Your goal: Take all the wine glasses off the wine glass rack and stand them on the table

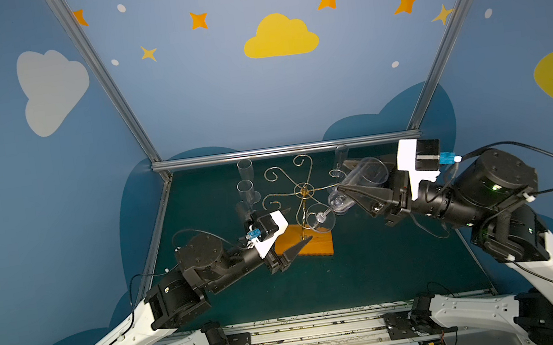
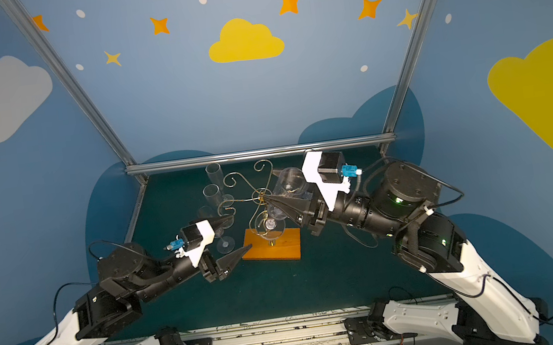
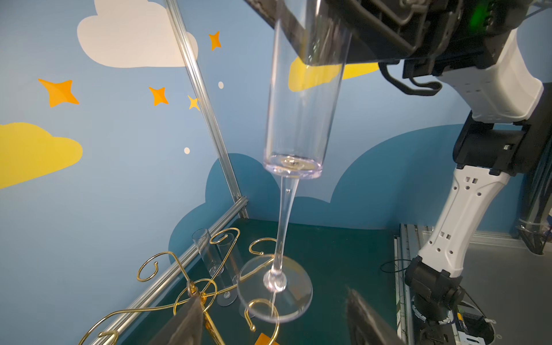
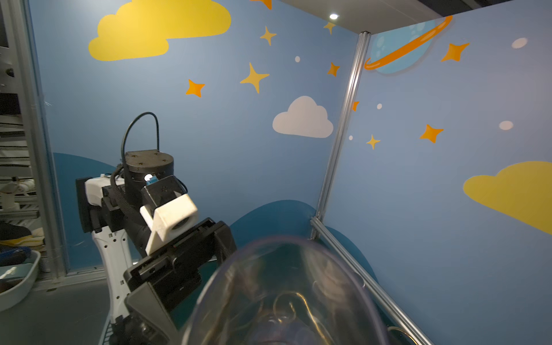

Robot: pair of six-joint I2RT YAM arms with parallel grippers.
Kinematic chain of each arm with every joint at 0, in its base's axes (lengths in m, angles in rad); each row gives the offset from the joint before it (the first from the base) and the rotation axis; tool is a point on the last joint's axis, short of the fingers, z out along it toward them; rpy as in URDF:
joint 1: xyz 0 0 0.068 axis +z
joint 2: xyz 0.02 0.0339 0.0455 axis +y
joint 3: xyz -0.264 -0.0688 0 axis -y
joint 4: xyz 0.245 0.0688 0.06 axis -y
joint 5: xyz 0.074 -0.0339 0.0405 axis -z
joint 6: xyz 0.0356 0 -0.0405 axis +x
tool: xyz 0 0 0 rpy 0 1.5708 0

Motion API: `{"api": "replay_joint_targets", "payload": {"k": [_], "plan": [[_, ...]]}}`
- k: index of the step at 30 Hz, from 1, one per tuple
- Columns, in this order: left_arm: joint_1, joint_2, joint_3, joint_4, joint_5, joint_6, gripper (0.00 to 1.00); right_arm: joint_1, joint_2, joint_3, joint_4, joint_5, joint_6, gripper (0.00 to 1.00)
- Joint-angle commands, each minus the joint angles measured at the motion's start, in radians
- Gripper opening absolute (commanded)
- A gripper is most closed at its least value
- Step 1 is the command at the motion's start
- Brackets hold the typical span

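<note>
The wine glass [image 1: 359, 178] is a clear, tall-bowled stem glass lying tilted in the air. My right gripper [image 1: 345, 184] is shut on its bowl, one black finger on each side. Its round foot [image 3: 274, 288] hovers beside a spiral curl of the wine glass rack [image 1: 303, 188], the gold wire stand on an orange-brown wooden base [image 2: 274, 246]. Whether foot and curl touch, I cannot tell. My left gripper [image 1: 298, 225] is open over the base's near-left corner, holding nothing. In the left wrist view its fingers [image 3: 185, 325] flank the foot from below. The glass rim [image 4: 283, 295] fills the lower middle of the right wrist view.
Several clear flutes [image 1: 246, 184] stand upright on the green table left of the rack, close behind my left wrist; another flute [image 1: 341, 154] stands at the back right. An aluminium frame rail [image 1: 286, 150] runs along the table's far edge.
</note>
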Motion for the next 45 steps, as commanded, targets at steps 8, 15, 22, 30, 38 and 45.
{"api": "replay_joint_targets", "payload": {"k": [8,15,22,30,38,45], "plan": [[-0.002,-0.092,-0.037,-0.012,-0.071,-0.032,0.75,-0.01,-0.148,-0.072,-0.037,0.324,-0.179,0.29],[-0.002,-0.127,-0.062,-0.014,-0.084,-0.036,0.76,-0.01,-0.252,-0.199,-0.015,0.527,-0.233,0.29],[-0.001,-0.14,-0.077,-0.039,-0.084,-0.064,0.75,-0.012,-0.342,-0.34,-0.014,0.651,-0.219,0.3],[-0.001,-0.165,-0.127,0.012,-0.114,-0.097,0.76,-0.021,-0.422,-0.521,-0.003,0.727,-0.151,0.3],[-0.002,-0.181,-0.108,-0.017,-0.124,-0.11,0.76,-0.102,-0.473,-0.682,0.061,0.683,-0.066,0.3],[-0.002,-0.182,-0.078,-0.046,-0.113,-0.129,0.75,-0.286,-0.454,-0.822,0.143,0.484,0.059,0.3]]}}
